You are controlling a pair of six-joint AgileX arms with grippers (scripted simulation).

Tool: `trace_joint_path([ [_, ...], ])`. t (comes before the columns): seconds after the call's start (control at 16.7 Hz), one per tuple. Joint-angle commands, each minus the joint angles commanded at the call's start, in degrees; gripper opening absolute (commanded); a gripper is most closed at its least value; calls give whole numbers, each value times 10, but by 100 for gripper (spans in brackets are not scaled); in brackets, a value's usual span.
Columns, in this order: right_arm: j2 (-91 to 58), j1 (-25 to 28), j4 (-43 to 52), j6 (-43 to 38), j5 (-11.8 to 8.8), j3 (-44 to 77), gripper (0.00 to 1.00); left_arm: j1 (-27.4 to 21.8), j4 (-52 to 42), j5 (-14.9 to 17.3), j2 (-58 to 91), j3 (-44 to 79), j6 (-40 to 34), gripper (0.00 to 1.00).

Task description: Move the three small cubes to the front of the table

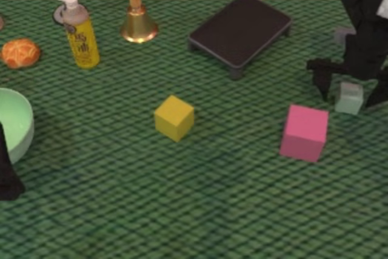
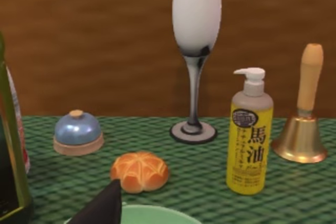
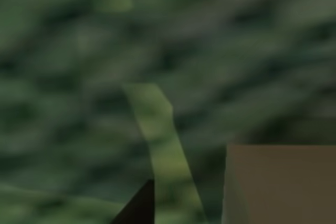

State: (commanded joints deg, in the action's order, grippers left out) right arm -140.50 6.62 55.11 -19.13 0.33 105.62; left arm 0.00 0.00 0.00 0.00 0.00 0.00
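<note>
Right hand (image 1: 351, 92) fingers spread, straddling | pale grey-green cube (image 1: 350, 97): smallest, upright

Table (image 1: 121, 210): dark green woven cloth, brown wooden edge along the back. On it: yellow cube (image 1: 174, 117) mid-table, pink cube (image 1: 304, 132) to its right, small pale grey-green cube (image 1: 350, 97) just beyond the pink one near the right edge. Back row: dark tray (image 1: 240, 30), brass bell (image 1: 138, 25), yellow pump bottle (image 1: 79, 33), glass base (image 1: 60, 13), bread roll (image 1: 20, 52). Green bowl (image 1: 13, 124) at left edge. Left wrist view adds a blue-domed bell (image 2: 78, 132).
</note>
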Motion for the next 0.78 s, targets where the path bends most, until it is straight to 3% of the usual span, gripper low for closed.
trace_joint_path([
  [0.36, 0, 0, 0, 0, 0, 0, 2, 0, 0, 0, 0, 0, 0, 100],
  [0.78, 0, 0, 0, 0, 0, 0, 0, 0, 0, 0, 0, 0, 0, 100],
])
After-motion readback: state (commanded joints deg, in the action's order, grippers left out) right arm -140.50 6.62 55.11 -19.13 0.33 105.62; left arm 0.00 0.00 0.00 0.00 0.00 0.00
